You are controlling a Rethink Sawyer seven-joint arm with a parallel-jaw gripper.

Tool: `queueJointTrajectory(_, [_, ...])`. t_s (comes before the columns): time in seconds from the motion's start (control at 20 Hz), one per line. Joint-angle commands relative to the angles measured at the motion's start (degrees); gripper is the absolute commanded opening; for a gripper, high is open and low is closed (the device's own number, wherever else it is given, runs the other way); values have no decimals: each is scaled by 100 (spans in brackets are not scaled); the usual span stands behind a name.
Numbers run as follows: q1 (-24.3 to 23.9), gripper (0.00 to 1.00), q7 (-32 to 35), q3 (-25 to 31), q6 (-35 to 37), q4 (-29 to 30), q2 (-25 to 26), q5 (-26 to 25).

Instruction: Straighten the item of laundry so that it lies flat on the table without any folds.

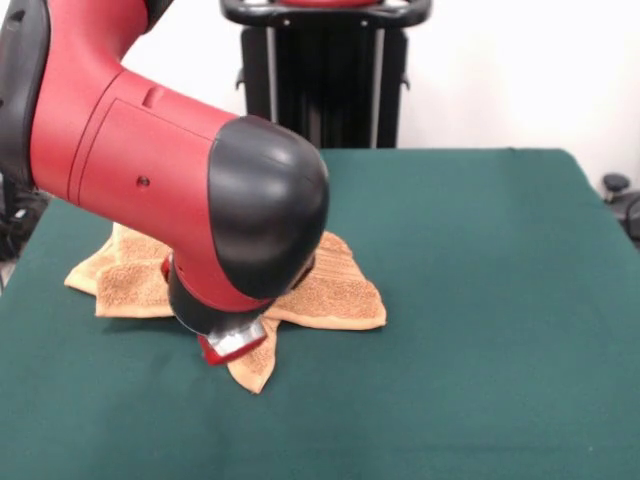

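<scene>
The item of laundry (338, 292), an orange-tan towel, lies rumpled and folded on the left half of the green table (480, 300). One lobe spreads left, one spreads right, and a pointed corner sticks out toward the front. My red and black arm comes down from the upper left and hides the towel's middle. The gripper (232, 345) shows only as a red and silver piece low over the towel's front corner, touching or almost touching the cloth. I cannot see whether it is open or shut.
The bulky black wrist (268, 205) of the arm hangs over the towel. A black pedestal (320, 75) stands behind the table's far edge. Dark equipment (622, 200) sits past the right edge. Green tabletop stretches right of and in front of the towel.
</scene>
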Motion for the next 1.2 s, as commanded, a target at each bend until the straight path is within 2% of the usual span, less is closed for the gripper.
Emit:
queueJointTrajectory(0.05, [122, 100, 1825, 42, 547, -512, 280, 348])
queueJointTrajectory(0.2, [118, 100, 1793, -3, 601, -534, 358, 320])
queueJointTrajectory(0.5, [108, 100, 1633, -221, 1202, -441, 276, 244])
queueJointTrajectory(1.2, [63, 100, 2137, -418, 2086, -886, 725, 442])
